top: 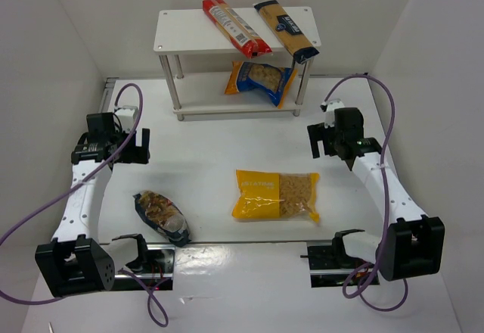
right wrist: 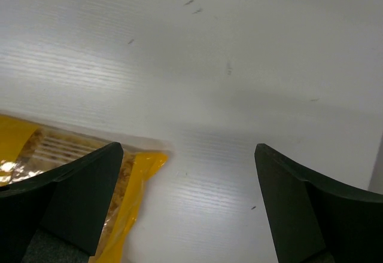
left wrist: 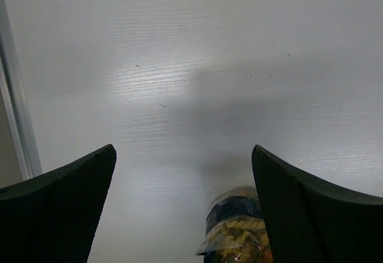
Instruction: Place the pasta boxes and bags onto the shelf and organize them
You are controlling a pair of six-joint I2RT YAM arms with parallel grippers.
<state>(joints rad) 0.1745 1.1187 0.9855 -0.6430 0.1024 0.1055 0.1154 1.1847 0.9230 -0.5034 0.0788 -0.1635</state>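
The red pack point(top: 235, 26) and yellow-navy pack point(top: 286, 30) lie on the top board of the shelf point(top: 181, 34), the latter overhanging its front edge, and the blue-yellow bag point(top: 261, 82) sits on the lower tier. The yellow bag point(top: 274, 194) and dark bag point(top: 161, 216) lie flat on the table point(top: 212, 144), well apart. Both the left gripper point(left wrist: 182, 152) and right gripper point(right wrist: 188, 148) hover with fingers spread wide, holding nothing, the left near the dark bag, the right near the yellow bag.

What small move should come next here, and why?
Probably swing the right gripper over the yellow bag and lower it. Its jaws are open and empty, and that bag lies close by on the table, not yet on the shelf.
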